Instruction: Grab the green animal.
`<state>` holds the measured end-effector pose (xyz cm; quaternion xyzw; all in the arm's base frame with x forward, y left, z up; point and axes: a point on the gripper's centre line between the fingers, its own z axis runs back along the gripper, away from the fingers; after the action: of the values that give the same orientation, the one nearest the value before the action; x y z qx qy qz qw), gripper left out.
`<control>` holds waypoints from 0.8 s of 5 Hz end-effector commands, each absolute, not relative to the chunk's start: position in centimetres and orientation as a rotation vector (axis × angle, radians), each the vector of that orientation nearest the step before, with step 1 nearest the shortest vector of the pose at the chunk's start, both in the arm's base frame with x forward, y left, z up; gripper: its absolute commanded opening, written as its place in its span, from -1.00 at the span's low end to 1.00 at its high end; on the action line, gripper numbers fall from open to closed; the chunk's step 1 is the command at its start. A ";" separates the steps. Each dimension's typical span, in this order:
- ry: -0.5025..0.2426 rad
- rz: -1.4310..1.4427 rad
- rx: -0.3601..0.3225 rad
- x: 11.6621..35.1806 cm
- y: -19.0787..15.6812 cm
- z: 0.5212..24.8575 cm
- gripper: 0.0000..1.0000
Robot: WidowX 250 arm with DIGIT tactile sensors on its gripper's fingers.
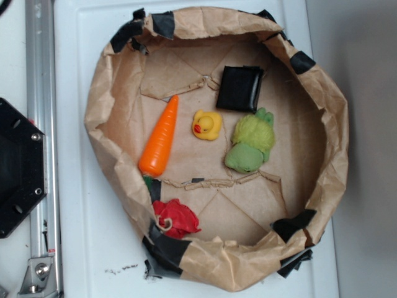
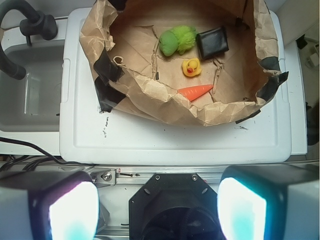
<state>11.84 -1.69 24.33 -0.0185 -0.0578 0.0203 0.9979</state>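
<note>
Exterior, green animal beside duck, fingers apart

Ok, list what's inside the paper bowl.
Inside the paper bowl: green animal, duck, carrot, black pouch, red item. The bowl's wall partly hides the red item.

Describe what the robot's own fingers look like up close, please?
In the wrist view, two chunky fingers sit at the bottom corners, each dark-edged with a pale, glossy pad glowing whitish, tinged pink and teal. Between them is a black mount. Both are blurred, so finer markings cannot be made out.
</note>
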 end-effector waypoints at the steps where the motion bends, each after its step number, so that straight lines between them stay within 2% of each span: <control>1: -0.116 0.041 -0.037 11.8 -1.7 24.3 1.00; 2: -0.297 0.253 -0.012 15.3 0.0 21.0 1.00; 3: -0.382 0.428 -0.095 19.0 1.1 18.0 1.00; 4: -0.404 0.634 -0.119 21.9 3.6 14.8 1.00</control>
<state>21.61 2.56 13.82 -0.0581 -0.1792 0.2991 0.9355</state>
